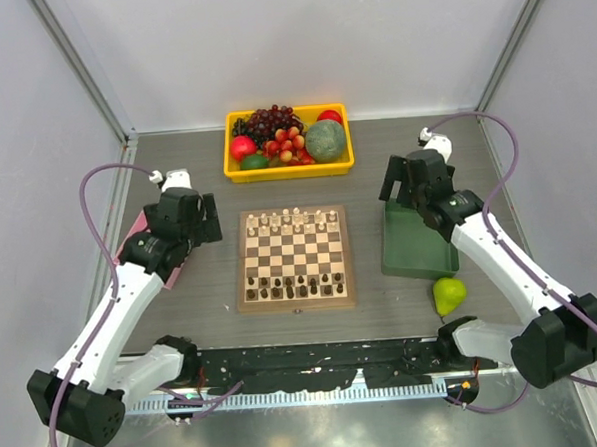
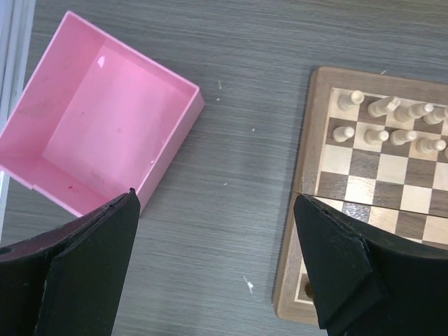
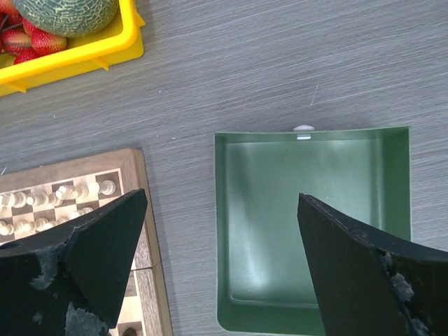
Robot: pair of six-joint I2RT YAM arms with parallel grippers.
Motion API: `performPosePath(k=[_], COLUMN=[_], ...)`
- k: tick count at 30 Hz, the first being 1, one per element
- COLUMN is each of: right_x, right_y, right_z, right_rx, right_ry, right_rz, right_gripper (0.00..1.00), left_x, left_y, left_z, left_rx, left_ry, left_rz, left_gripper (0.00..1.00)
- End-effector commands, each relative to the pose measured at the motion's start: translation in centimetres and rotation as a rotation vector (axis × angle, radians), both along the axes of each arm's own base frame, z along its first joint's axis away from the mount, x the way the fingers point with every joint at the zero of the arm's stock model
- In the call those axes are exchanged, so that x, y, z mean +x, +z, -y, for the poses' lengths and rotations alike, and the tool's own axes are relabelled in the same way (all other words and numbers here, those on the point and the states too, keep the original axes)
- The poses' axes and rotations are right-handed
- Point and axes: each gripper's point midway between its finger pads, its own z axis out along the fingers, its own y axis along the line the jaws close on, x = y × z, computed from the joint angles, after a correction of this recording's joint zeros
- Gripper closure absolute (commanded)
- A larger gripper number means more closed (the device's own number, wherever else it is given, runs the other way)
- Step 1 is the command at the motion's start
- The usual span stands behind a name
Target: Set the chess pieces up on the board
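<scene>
The chess pieces [image 1: 294, 221] stand in rows on the board [image 1: 295, 252], mid-table. They are tiny and probably light, hard and easily toppled, so best pinched around the stem. Left gripper [image 2: 213, 197] and right gripper [image 3: 222, 196] both gape empty, one on either side.

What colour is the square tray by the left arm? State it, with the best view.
The tray is pink, seen best in the left wrist view.

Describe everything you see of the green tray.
The green tray is a square, glossy, plastic-looking box with low upright walls and rounded corners. It lies flat on the grey table, right of the board and apart from it. Its visible floor is bare. The open right gripper hangs above it.
</scene>
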Motion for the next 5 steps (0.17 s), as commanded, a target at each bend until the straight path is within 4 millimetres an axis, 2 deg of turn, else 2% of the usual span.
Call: performPosePath(k=[1, 5], right_x=[0.36, -0.09], right_y=[3.25, 4.04], right_z=[1.19, 1.73], right_rx=[-0.006, 0.004], right_ry=[-0.042, -0.061], right_rz=[0.102, 0.153], right_gripper=[0.05, 0.05], left_x=[-1.00, -1.27], left_y=[0.31, 0.57], left_z=[-1.54, -1.89], left_rx=[0.015, 0.005], left_ry=[0.071, 0.082], left_rz=[0.029, 0.077], left_gripper=[0.00, 0.00])
